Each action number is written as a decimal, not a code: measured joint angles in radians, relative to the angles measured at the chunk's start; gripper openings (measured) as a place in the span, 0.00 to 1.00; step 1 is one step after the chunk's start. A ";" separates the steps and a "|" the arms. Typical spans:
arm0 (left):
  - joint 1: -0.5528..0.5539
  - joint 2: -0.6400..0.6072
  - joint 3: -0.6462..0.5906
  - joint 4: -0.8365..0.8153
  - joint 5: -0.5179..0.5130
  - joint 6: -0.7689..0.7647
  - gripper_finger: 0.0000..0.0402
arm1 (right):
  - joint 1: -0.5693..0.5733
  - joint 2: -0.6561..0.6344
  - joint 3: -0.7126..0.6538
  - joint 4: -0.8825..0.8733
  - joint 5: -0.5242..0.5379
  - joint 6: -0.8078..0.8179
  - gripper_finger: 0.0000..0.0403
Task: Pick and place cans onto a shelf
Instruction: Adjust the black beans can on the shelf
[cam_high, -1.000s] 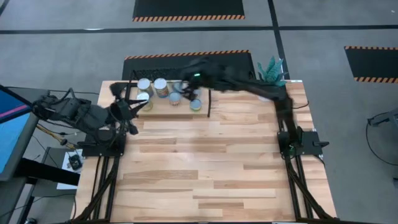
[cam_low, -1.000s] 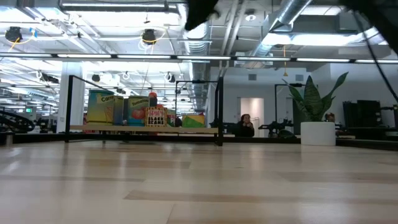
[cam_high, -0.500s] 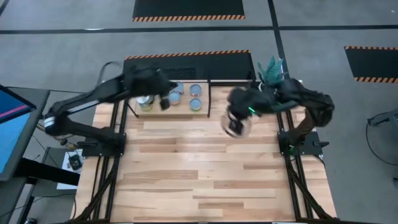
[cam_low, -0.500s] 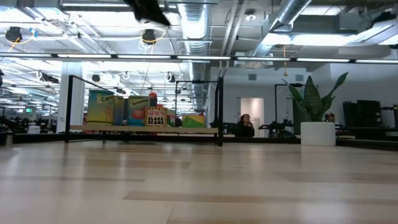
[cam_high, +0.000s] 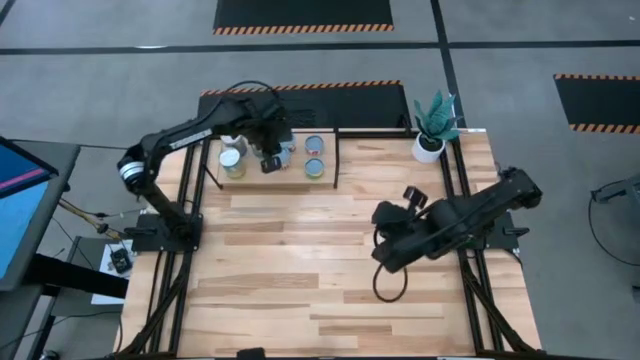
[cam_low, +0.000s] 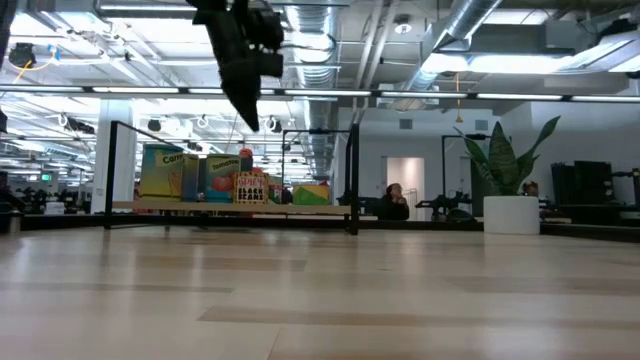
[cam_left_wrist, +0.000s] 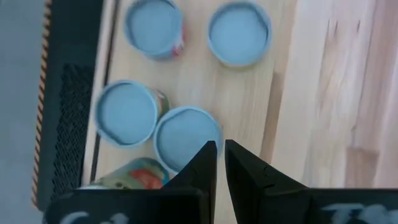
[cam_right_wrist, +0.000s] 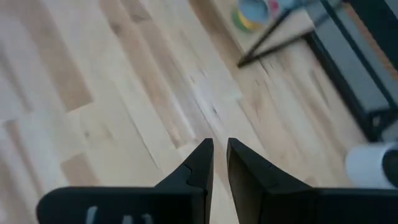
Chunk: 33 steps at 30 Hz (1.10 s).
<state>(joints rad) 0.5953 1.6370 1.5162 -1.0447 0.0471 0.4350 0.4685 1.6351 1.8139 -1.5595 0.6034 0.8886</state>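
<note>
**Left arm above the shelf, cans in place**

The left gripper (cam_left_wrist: 220, 148) hangs over the shelf (cam_high: 300, 178) at the far left of the worktop (cam_high: 320, 270), its fingers (cam_left_wrist: 203, 163) drawn narrow with only a slit between them and nothing held. Directly beneath it stand the cans (cam_left_wrist: 186, 135), upright on the light-wood shelf: four round silver-blue tops show in the left wrist view, two close together touching, two farther along, and a fifth with a coloured label at the edge. From the low view the cans (cam_low: 240, 186) stand in a row between the black rails. The right gripper (cam_right_wrist: 220, 150) hovers over bare planks in the right half of the worktop, well apart from the shelf, fingers likewise narrow and empty. A white plant pot (cam_high: 428, 147) sits at the far right corner.
</note>
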 joint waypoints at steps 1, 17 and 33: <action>-0.001 0.017 0.000 -0.005 0.000 0.029 0.06 | 0.001 0.004 -0.029 -0.001 -0.010 0.033 0.17; -0.001 0.165 -0.001 0.019 -0.143 0.048 0.06 | 0.057 0.009 -0.276 0.176 -0.081 0.127 0.17; -0.005 0.226 0.000 0.025 -0.184 0.015 0.06 | 0.076 0.009 -0.276 0.198 -0.079 0.124 0.17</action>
<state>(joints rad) 0.5907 1.8630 1.5162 -1.0195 -0.1367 0.4495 0.5442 1.6436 1.5375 -1.3615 0.5247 1.0126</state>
